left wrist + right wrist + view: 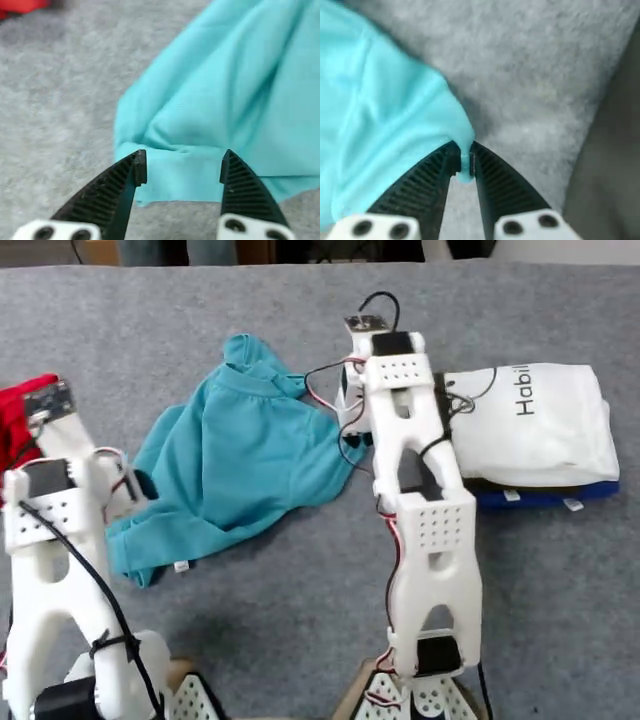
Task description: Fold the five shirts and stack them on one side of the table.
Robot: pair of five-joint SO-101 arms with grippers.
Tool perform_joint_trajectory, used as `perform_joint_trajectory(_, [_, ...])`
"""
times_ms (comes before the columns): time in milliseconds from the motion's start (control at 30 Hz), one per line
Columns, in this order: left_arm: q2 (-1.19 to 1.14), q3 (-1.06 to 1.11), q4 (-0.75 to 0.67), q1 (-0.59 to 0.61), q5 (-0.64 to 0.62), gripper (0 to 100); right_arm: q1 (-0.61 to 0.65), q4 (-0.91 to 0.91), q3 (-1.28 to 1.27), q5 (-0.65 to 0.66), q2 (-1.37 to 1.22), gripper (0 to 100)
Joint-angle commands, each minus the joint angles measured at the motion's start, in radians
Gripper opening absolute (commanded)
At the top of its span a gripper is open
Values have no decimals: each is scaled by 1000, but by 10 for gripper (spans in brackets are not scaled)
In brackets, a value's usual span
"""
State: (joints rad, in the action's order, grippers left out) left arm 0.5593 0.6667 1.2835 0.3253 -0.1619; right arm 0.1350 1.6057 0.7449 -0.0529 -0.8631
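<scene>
Over the teal shirt [225,100] hem, left hand [184,166] agape.

The folded white cloth shirt [540,425] has big black letters on top, and the word is cut off at the fold. The folded dark blue cloth shirt [540,498] under it has two small white tags [573,505]. The crumpled teal cloth shirt [240,470] has one little white label [181,566]. All three are too small to read.

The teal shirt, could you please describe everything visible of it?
The teal shirt is soft, thin-looking fabric, unfolded and rumpled, lying on the grey table with its collar toward the far edge. The right gripper is shut on a pinch of one edge; the left gripper is open, poised over a hem at the opposite side.
</scene>
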Motion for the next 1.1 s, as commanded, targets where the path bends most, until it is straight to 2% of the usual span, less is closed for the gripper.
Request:
perform_joint_trajectory(0, [14, -16, -31, -87, -26, 201, 12, -66, 25, -83, -18, 14])
perform_joint_trajectory(100, [14, 24, -84, -134, -21, 142, 9, -109, 25, -104, -47, 14])
perform_joint_trajectory(300, [-5, 171, -218, -131, -28, 181, -9, -167, 28, -104, -91, 14])
perform_joint_trajectory(467, [-112, 180, -195, -136, -23, 211, -17, -173, 30, -106, -114, 14])
perform_joint_trajectory(600, [-212, 168, -193, -136, -18, 182, -17, -173, 30, -103, -116, 14])
perform_joint_trajectory(733, [-239, 73, -166, -134, 44, 20, -17, -186, 27, -103, -116, 14])
perform_joint_trajectory(800, [-238, 5, -123, -134, 48, 43, -17, -186, 27, -103, -116, 14])
perform_joint_trajectory(933, [-249, -174, -15, -127, 58, 30, -17, -186, 28, -104, -116, 14])
perform_joint_trajectory(1067, [-250, -354, -14, -87, 69, 30, 0, -170, 88, -98, -82, 14])
